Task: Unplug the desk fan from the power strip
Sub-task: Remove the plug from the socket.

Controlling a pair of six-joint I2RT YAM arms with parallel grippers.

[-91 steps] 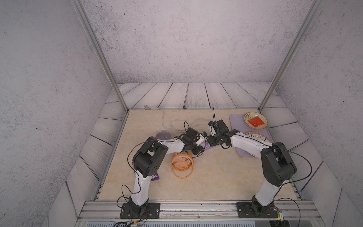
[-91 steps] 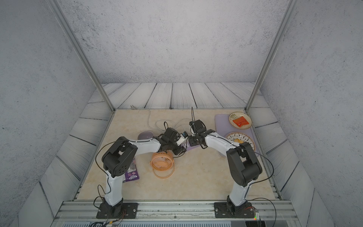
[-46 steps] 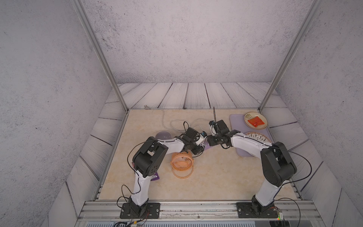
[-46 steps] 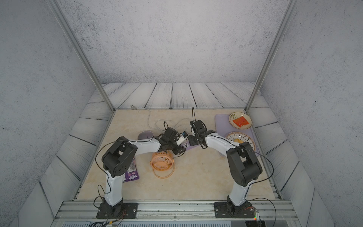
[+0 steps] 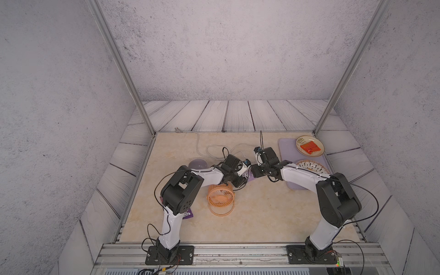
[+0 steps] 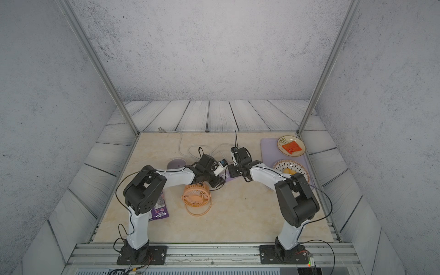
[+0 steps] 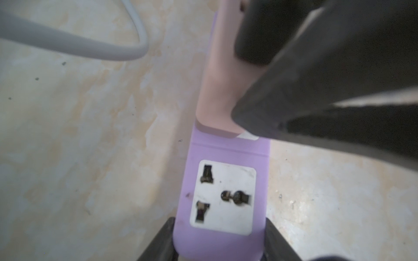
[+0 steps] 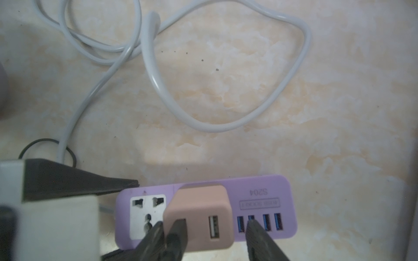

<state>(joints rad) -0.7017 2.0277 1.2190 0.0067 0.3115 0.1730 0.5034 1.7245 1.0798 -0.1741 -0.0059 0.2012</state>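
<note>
Left claw (image 7: 219,239) is clamping the strip (image 8: 260,203) by one end. Right claw (image 8: 203,226) is straddling the pink plug (image 8: 199,203), jaws parted; plug is sitting in its socket. Fan (image 5: 220,197) is standing mid-table (image 5: 262,214), just near of strip.

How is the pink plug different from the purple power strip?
The pale pink plastic plug block is small and stands up; the lilac rectangular power strip is longer and lies flat. The plug shows one empty port, the strip four blue ones. Both are rounded plastic.
</note>
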